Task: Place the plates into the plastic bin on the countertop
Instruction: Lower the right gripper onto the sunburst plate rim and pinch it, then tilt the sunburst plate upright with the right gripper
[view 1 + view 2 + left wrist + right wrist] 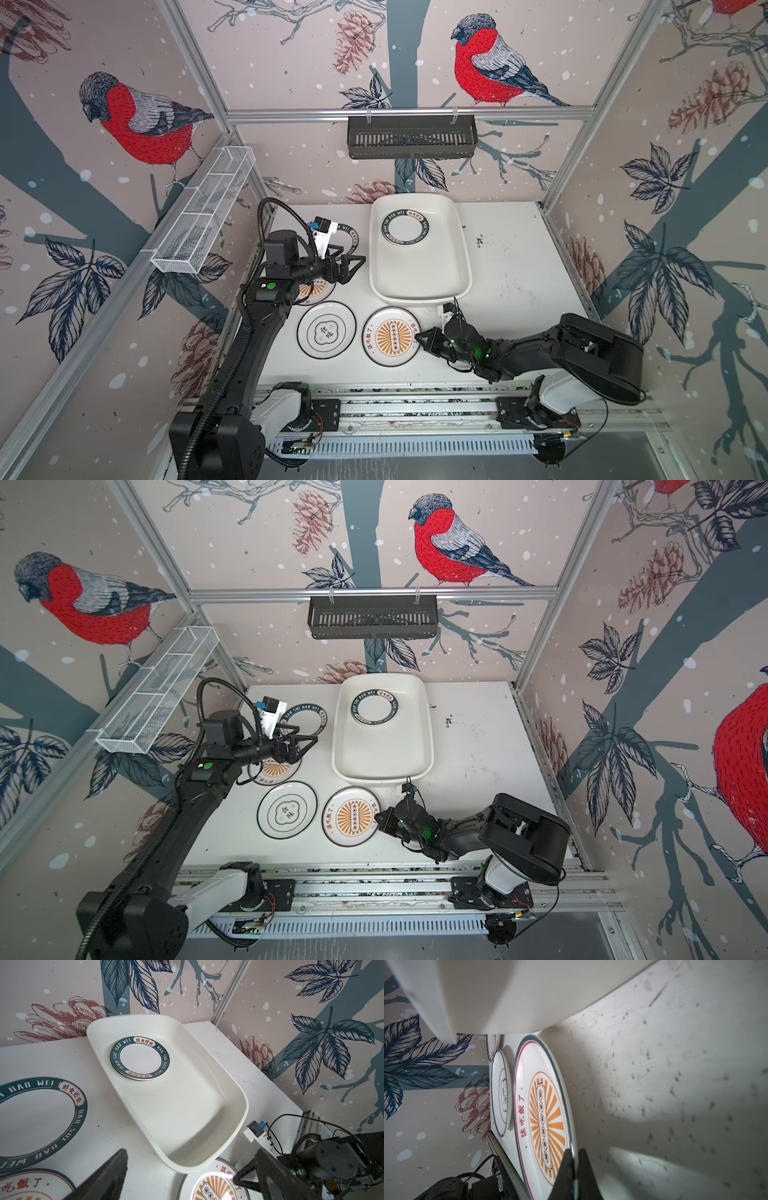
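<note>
- R gripper (574,1152) clamped on right rim of sunburst plate (392,337). Plate lies flat, front-centre of bench (507,291).
- Plastic bin (419,270) lies straight back from held plate, near wall just beside it. Bin's long axis runs front-to-back. Teal-rim plate (407,227) in back half, front half bare.
- L gripper (353,266) wide apart, empty, left of bin. R arm judged nearer.
</note>
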`<state>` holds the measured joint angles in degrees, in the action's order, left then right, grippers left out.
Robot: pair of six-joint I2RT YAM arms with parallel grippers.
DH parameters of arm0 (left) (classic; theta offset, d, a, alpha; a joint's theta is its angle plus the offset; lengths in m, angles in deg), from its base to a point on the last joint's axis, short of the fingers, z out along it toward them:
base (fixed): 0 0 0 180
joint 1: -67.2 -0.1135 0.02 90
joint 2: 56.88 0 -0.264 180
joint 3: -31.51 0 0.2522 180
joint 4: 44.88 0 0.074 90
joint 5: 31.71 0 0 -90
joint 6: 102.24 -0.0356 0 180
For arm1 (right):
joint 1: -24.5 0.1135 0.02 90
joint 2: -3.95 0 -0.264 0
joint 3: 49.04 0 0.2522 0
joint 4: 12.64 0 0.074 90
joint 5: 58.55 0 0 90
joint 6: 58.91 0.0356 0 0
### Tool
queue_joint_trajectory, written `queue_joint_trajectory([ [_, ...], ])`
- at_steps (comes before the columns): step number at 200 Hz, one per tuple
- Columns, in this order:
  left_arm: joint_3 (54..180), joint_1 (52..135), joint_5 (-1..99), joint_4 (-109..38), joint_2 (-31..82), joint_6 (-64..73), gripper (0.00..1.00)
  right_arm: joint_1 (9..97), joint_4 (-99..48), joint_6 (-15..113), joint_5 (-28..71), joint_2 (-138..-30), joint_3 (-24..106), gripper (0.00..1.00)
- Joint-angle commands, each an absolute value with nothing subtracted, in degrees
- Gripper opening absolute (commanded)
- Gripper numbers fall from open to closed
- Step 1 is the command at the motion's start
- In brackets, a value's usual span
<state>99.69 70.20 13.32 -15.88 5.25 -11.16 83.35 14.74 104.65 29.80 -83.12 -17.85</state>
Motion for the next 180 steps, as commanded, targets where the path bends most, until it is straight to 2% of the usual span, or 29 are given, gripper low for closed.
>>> queue_joint_trajectory([
  [1, 99.76, 70.04, 12.23, -18.64, 5.21, -11.55, 0.95, 83.22, 14.46, 104.52, 29.58, -81.91, -18.45, 0.02],
  [102, 99.87, 70.06, 12.67, -18.56, 4.98, -11.54, 0.95, 82.61, 14.31, 104.53, 27.36, -76.97, -19.81, 0.01],
  [180, 101.27, 69.94, 14.52, -17.39, 5.33, -13.43, 0.95, 82.77, 6.84, 101.74, 27.56, -72.49, -18.82, 0.02],
])
